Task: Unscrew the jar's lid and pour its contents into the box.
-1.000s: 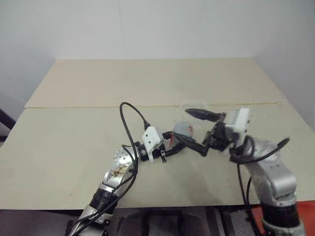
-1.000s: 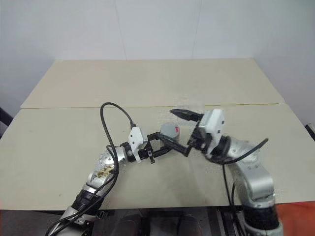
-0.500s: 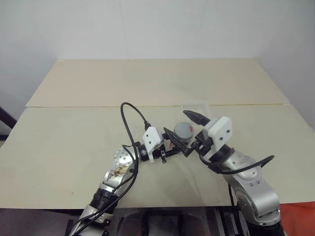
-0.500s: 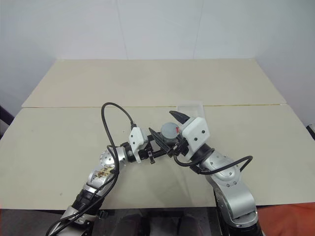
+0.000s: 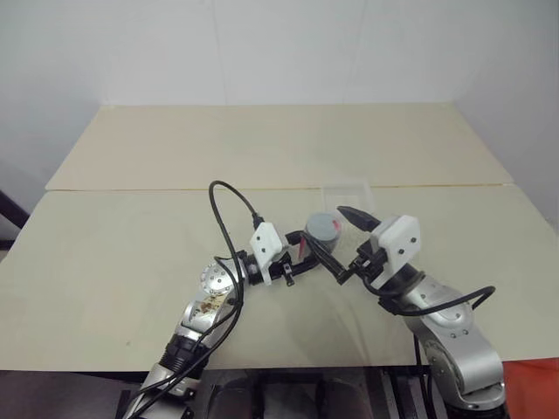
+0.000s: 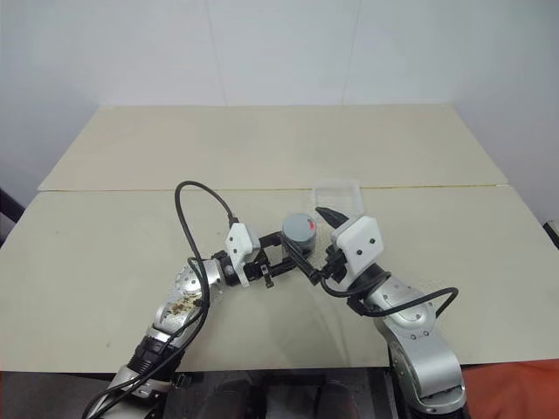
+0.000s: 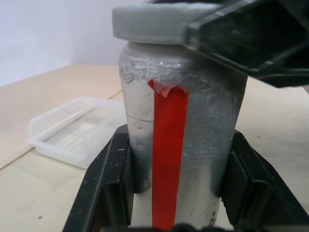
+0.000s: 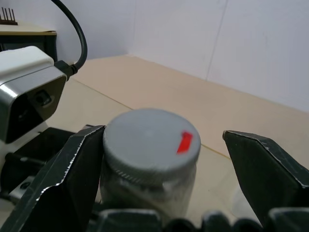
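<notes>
Jaws wide round lid (image 8: 150,140) (jar (image 7: 178,145) base hidden).

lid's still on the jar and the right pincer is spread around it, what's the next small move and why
Probably close the right pincer on the lid. Its fingers stand open on either side of the grey cap, one finger at its edge, the other still apart. The left pincer is already shut on the jar, holding it upright. The lid must be gripped before it can be turned off and the jar tipped into the box.
</notes>
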